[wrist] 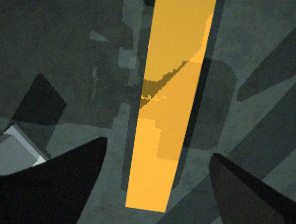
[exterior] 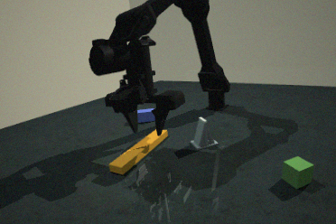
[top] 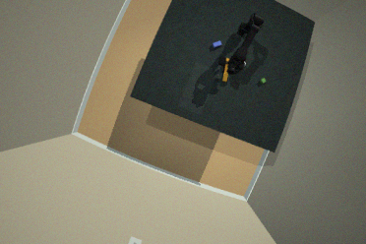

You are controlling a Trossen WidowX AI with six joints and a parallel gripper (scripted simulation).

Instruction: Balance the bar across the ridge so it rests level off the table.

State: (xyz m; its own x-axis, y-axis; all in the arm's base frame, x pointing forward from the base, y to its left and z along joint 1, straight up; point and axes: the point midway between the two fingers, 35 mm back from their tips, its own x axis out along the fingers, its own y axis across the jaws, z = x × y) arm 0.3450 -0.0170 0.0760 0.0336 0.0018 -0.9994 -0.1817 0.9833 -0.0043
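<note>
The orange bar (top: 225,75) (exterior: 131,156) (wrist: 168,105) lies flat on the dark table (top: 167,62). My gripper (exterior: 148,133) (wrist: 159,152) is open and empty. Its fingertips are low over the end of the bar nearer the arm's base, one on each side of it in the wrist view. Whether they reach below the bar's top is hard to tell. The light grey ridge (exterior: 201,131) (wrist: 19,154) stands on the table beside the bar, with nothing on it. The wrist view shows only part of it, at the lower left edge; in the top view the arm mostly hides it.
A blue block (top: 217,44) (exterior: 145,116) lies on the table behind the gripper in the exterior view. A green cube (top: 263,81) (exterior: 297,172) sits on the table on the ridge's far side from the bar. The arm's shadows fall across the bar and table.
</note>
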